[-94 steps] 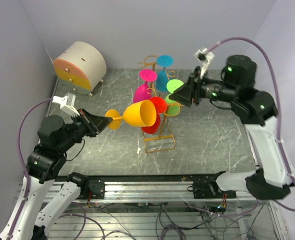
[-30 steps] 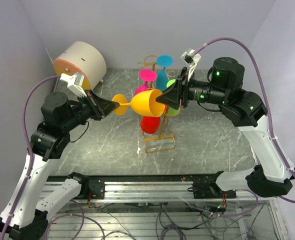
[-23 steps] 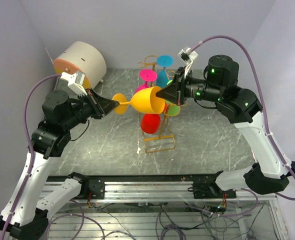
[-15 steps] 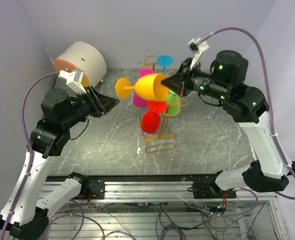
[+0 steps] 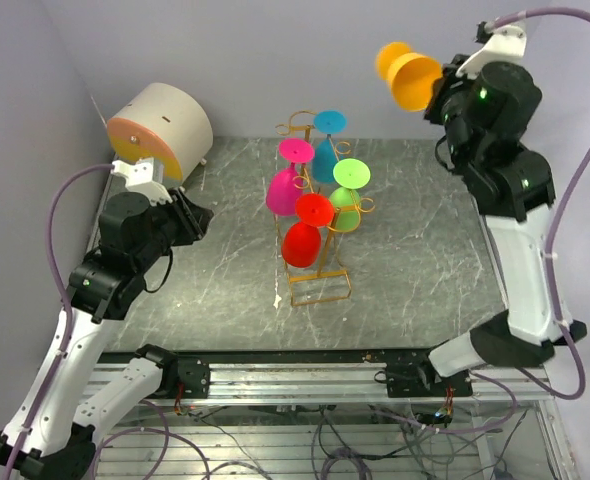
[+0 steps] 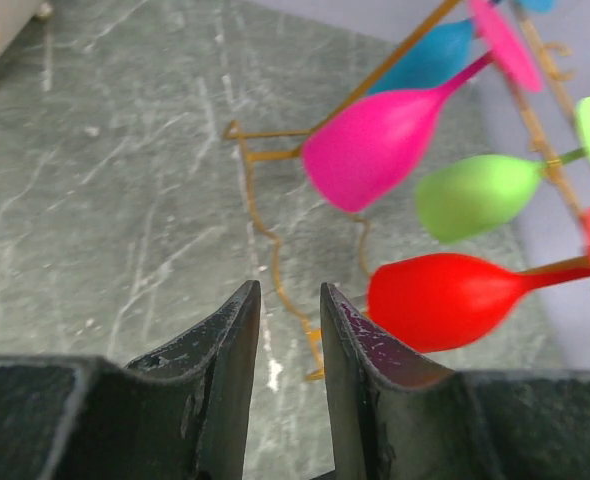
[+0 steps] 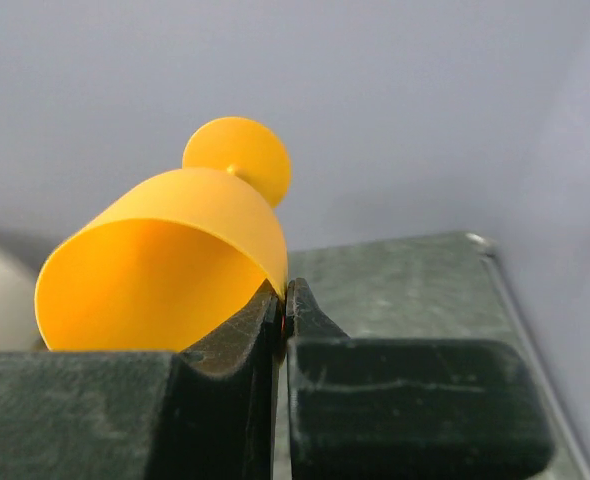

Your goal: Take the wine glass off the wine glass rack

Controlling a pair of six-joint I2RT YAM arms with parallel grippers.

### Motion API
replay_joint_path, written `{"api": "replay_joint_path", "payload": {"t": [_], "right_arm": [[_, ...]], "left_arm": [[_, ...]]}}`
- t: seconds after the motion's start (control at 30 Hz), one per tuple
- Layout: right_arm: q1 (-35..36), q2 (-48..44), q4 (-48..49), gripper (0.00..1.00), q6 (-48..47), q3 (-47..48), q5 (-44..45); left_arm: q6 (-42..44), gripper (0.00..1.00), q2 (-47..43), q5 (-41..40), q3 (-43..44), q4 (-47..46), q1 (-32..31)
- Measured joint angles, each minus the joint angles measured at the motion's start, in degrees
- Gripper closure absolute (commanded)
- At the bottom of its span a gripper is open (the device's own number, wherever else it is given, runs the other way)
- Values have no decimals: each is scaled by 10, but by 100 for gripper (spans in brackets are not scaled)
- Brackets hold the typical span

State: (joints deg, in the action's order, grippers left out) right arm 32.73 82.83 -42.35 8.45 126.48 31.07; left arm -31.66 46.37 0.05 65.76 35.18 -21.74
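Currently pinching orange wine glass [image 5: 412, 80] rim in right gripper [image 7: 282, 289] above marbled desk's [image 5: 415, 255] far right corner, against lilac wall [image 5: 245, 60]; holding left gripper [image 6: 290, 296] narrowly parted, empty.

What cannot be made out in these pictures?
Tips of the right claw: top view, too small and dark beside the orange glass.
Near rim of the orange glass: right wrist view, covered by the fingers.
Foot of the blue glass: left wrist view, mostly cut off by the top edge.
Top of the rack: left wrist view, beyond the top edge.
Foot of the red glass: left wrist view, cut by the right edge.
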Motion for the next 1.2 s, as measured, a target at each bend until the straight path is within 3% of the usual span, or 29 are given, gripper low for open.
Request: {"api": "replay_joint_path", "payload": {"t": [0.1, 0.2, 0.37, 0.53, 0.73, 1.2], "right_arm": [[-117, 42, -7, 100, 8, 7, -12], [-248, 90, -26, 100, 37, -10, -78], [-381, 158, -72, 100, 96, -70, -175], [-389, 181, -125, 100, 148, -129, -214], [-386, 137, -126, 100, 157, -278, -244], [-379, 108, -104, 100, 161, -406, -270]], "left_arm": [[25, 60, -6, -28, -31, 2, 0], [47, 60, -5, -51, -63, 0, 0], [68, 61, -7, -74, -106, -10, 0], [72, 61, -11, -76, -147, -26, 0], [72, 62, -15, -76, -169, -32, 0], [74, 62, -35, -78, -169, -21, 0]]}}
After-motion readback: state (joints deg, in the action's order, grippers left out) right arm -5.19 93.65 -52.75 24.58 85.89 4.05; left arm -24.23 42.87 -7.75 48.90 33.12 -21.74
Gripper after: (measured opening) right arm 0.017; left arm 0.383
